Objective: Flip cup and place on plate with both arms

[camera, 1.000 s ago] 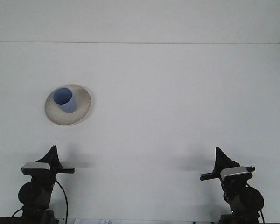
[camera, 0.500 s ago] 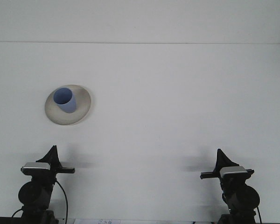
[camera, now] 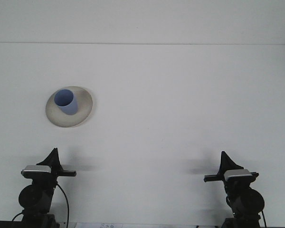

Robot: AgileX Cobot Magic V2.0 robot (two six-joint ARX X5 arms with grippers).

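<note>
A broad, plain white table [camera: 180, 118] fills nearly the whole front view, running back to a thin horizontal seam near the top.

My two arms sit at the bottom edge, low and far from the dishes. My left arm [camera: 35, 197] is a black jointed body with a silver-grey block on top and a cable looping down its side. My right arm [camera: 244, 202] matches it on the opposite side.

My left claw [camera: 52, 156] shows only as a dark pointed shape rising above the block, and I cannot tell whether it is released or clenched. My right claw [camera: 225, 160] is the same kind of dark point, and its state is likewise unreadable. Neither touches anything.

On the left half of the table, well ahead of my left arm, lies a round cream-coloured plate [camera: 80, 111]. A small pale blue cup [camera: 66, 102] stands on it with its mouth facing up, toward the plate's left side.
</note>
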